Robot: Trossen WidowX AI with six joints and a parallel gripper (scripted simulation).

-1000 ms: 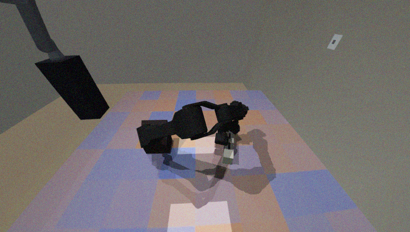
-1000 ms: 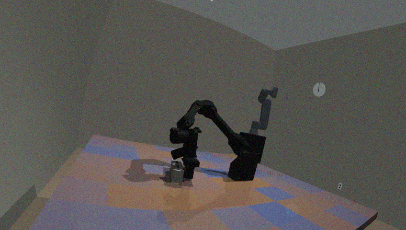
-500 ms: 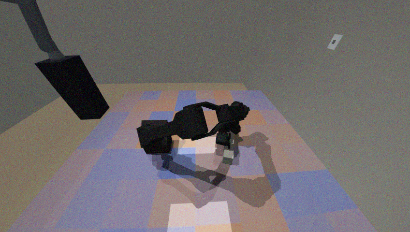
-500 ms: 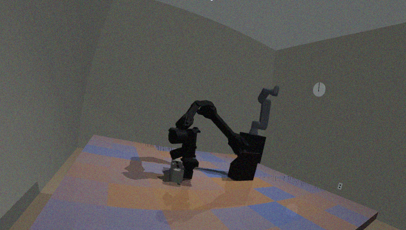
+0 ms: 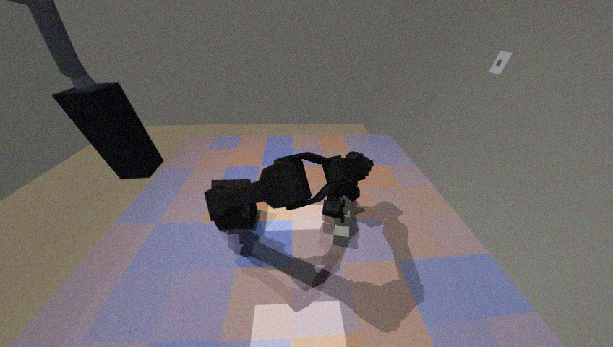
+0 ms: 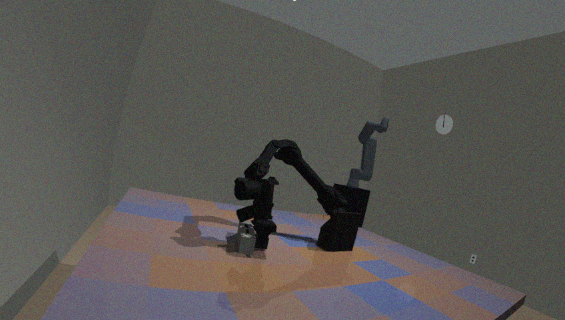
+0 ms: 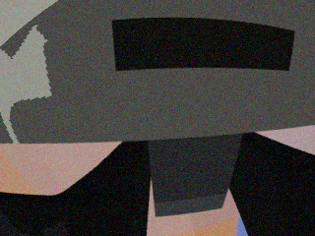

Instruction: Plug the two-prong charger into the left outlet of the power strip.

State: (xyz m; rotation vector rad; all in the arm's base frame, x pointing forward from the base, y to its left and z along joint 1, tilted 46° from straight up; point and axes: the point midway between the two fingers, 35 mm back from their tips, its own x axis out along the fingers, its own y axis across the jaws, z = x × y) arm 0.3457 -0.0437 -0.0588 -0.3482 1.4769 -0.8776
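Patchwork table [image 5: 455, 283] [image 6: 186, 273] [image 7: 54, 169]: grey power strip [image 5: 342, 230] [image 6: 246, 244] [image 7: 197, 100], black arm base [image 5: 236, 223] [image 6: 341, 241] on it

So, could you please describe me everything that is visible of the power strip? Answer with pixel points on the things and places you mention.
The strip [image 5: 342, 230] [image 6: 246, 245] [image 7: 197, 103] is a grey block with straight edges, plastic by its look, standing on the patchwork-coloured table beside the hand [image 7: 194, 187]. Its top, in the exterior view, carries small dark marks, probably outlets. The wrist view shows one long black rectangle on it and a paler, ragged-edged patch at left. Whether the hand or charger touches it, I cannot tell.
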